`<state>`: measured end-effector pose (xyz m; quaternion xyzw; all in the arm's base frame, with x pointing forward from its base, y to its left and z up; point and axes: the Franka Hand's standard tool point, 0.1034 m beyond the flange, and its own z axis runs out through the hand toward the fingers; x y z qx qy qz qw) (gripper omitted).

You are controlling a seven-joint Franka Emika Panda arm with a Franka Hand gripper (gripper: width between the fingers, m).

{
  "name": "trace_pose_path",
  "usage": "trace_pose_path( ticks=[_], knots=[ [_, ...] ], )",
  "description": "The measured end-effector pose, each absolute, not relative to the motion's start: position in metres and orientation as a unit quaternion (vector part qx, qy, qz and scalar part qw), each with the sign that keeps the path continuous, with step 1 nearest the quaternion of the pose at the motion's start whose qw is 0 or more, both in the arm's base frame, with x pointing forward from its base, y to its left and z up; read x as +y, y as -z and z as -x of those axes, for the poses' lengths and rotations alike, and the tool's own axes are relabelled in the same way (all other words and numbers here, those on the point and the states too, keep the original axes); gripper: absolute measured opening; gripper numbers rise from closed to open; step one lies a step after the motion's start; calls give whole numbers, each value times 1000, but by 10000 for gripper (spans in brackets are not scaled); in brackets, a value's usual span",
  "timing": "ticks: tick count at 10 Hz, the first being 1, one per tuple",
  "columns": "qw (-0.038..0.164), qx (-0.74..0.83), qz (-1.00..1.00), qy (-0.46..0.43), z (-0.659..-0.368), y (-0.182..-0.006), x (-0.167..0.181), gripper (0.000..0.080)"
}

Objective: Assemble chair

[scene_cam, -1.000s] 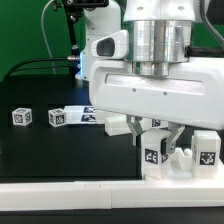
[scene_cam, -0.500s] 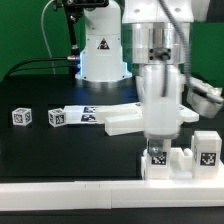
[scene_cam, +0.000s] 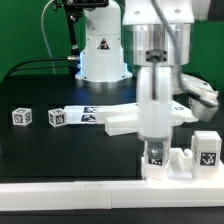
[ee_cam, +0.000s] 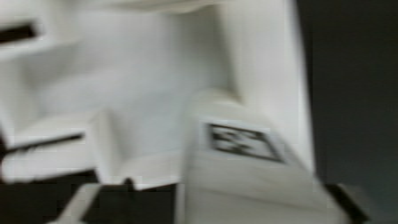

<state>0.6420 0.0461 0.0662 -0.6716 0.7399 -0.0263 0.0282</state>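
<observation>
A white blocky chair piece (scene_cam: 182, 162) stands at the front on the exterior view's right, with two tagged posts. My gripper (scene_cam: 155, 143) hangs straight down over its nearer post (scene_cam: 154, 156); the hand is seen edge-on with one finger showing below it. In the wrist view that white post with its tag (ee_cam: 242, 142) fills the space at my gripper (ee_cam: 217, 208). A dark gap shows between the post and one finger, so the jaws look open around it. A flat white chair part (scene_cam: 122, 123) lies just behind, partly hidden by the arm.
A small tagged cube (scene_cam: 22, 116) and a second tagged white block (scene_cam: 58, 116) sit at the exterior view's left. The marker board (scene_cam: 92, 113) lies just to their right. A white ledge (scene_cam: 70, 190) runs along the front edge. The robot base (scene_cam: 100, 50) stands at the back.
One second ago the hand faced the camera broadside with fingers spread around the post. It has since turned edge-on. Over the last half second it stayed at about the same height.
</observation>
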Motion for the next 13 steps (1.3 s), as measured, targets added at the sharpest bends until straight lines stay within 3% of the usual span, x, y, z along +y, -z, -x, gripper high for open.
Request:
trace_pose_path(
  ticks=[1, 2, 5, 8, 9, 10, 11, 12, 13],
  knots=[
    [28, 674, 738, 31, -643, -67, 48, 609],
    [36, 609, 791, 51, -648, -69, 50, 609],
    [31, 511, 857, 58, -648, -69, 50, 647],
    [6, 297, 951, 79, -653, -75, 47, 649],
    [7, 303, 949, 83, -654, -74, 46, 649],
    [8, 323, 943, 82, -653, -74, 46, 505],
    [10, 339, 937, 82, -653, -74, 46, 505],
    [12, 365, 927, 82, -653, -73, 46, 310],
    [14, 388, 918, 81, -653, -73, 45, 310]
  ],
)
